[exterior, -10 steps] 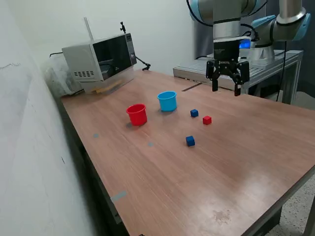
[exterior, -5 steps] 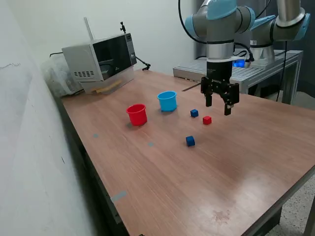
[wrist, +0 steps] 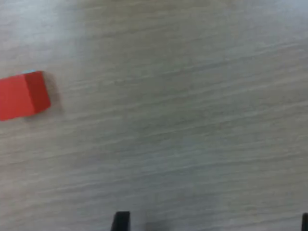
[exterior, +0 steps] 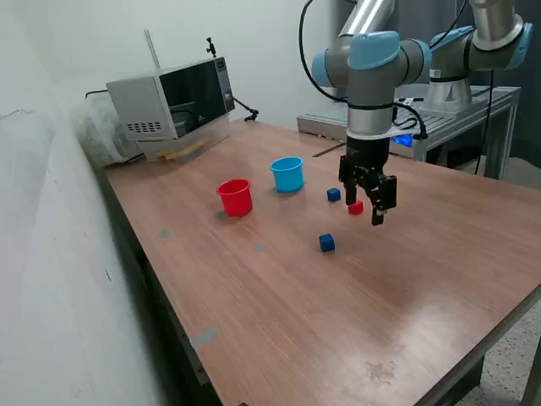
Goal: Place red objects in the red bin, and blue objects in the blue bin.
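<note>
The robot has one arm (exterior: 369, 59). It comes down from high up at the far side, toward the exterior view's right. It bends at a big blue and grey joint. Below the joint, the grey wrist (exterior: 368, 118) points straight down. The black gripper (exterior: 365, 204) hangs at the end of the wrist, low over the table. Its two fingers (exterior: 378, 211) point down. They are spread apart, and nothing sits between them. In the wrist view only the dark tips of the fingers (wrist: 121, 221) peek in at the edge, far apart from each other. They hold nothing.
</note>
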Robot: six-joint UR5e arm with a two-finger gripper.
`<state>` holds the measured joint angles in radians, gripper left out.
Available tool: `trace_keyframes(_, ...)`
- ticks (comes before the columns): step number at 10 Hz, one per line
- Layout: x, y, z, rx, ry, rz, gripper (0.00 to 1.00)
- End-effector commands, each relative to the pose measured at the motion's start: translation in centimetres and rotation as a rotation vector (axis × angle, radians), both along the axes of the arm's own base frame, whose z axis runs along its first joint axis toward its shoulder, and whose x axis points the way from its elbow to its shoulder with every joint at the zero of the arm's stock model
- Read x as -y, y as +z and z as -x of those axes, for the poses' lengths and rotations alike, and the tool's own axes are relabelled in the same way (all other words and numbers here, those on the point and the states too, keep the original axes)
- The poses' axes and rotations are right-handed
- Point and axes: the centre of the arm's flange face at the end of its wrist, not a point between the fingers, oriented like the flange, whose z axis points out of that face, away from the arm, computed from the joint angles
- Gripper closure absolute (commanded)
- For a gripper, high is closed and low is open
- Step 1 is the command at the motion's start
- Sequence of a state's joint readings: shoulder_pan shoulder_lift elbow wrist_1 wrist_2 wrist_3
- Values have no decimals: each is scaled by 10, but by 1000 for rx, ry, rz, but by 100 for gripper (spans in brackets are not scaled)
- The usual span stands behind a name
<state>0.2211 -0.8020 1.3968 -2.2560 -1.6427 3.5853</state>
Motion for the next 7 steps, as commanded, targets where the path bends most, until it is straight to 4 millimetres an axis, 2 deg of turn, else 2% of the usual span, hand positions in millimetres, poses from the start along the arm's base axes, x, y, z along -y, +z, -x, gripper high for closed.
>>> trace_keyframes(1, 19, -15, 11, -12, -31, -2, 0)
trace_keyframes(5, 24, -13, 23, -42, -69, -8, 0)
trace_keyframes(7, 13, -25, 31, -45, -84, -53, 0)
